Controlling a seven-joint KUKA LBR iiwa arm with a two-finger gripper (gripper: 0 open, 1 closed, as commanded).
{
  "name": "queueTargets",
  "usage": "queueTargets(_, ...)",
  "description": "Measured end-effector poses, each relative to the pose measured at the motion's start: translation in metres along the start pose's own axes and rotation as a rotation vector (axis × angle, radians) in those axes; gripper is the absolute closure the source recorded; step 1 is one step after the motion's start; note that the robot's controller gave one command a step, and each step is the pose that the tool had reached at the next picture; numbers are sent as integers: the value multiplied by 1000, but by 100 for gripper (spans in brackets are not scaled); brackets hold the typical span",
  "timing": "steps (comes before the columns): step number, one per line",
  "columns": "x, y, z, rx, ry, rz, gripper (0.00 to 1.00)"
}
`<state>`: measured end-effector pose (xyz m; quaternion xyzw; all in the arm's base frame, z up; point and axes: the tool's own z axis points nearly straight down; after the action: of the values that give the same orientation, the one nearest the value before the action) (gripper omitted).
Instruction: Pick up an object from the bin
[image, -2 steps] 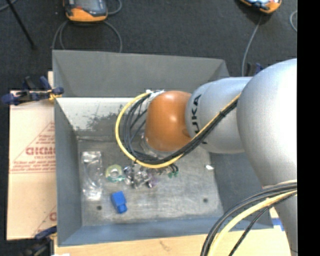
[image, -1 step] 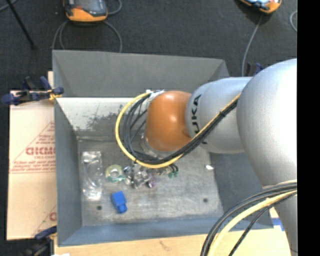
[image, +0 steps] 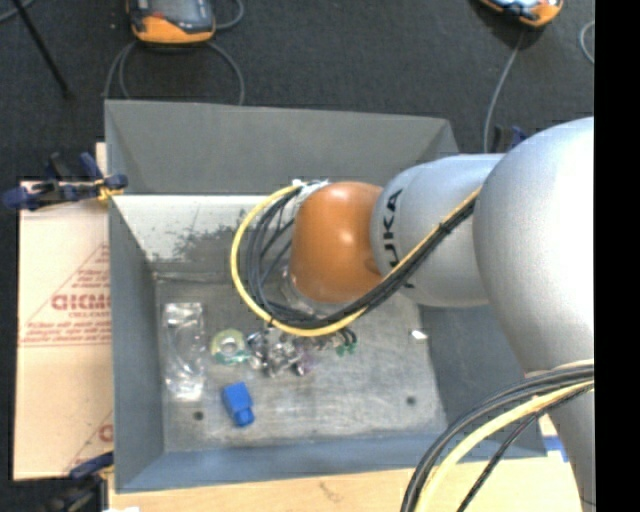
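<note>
Over small-parts heap (image: 300, 364), the hand (image: 273, 347).

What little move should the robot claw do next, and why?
Probably a small, straight dip down, I'd guess. The claw hangs low over a jumble of tiny bits in the middle of the bin, next to a pale green ring. The blue block lies apart, toward the front.

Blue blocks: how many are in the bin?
1. The blue block lies on the bin floor, lower left, just below the small heap. The arm may hide others.
</note>
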<state>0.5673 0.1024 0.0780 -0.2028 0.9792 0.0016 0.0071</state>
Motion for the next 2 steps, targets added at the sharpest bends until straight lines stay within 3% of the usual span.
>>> queueTargets(2, 0, 0, 0, 0, 0, 1, 100)
